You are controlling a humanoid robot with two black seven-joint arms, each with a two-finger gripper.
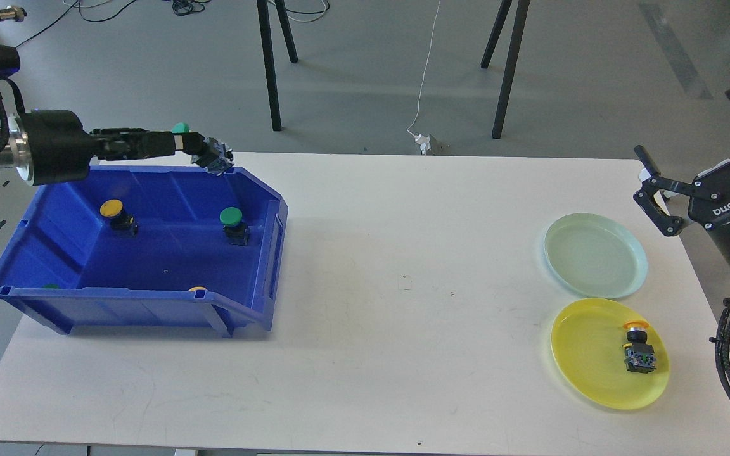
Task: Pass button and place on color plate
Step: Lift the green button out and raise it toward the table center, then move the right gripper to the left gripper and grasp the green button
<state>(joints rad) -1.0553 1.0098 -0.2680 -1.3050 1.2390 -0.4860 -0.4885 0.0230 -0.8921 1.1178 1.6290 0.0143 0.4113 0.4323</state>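
Note:
My left gripper (197,149) is shut on a green-capped button (208,152) and holds it in the air above the far rim of the blue bin (257,253). In the bin stand a yellow button (115,213) and a green button (233,223); slivers of a green cap (51,286) and a yellow cap (197,289) peek over the near wall. A pale green plate (595,254) lies empty at the right. A yellow plate (593,354) nearer me holds an orange-capped button (638,345). My right gripper (647,190) is open beside the table's right edge, by the green plate.
The white table (403,285) stretches between bin and plates. Black stand legs (270,63) and a white cable (425,69) are on the floor beyond the far edge.

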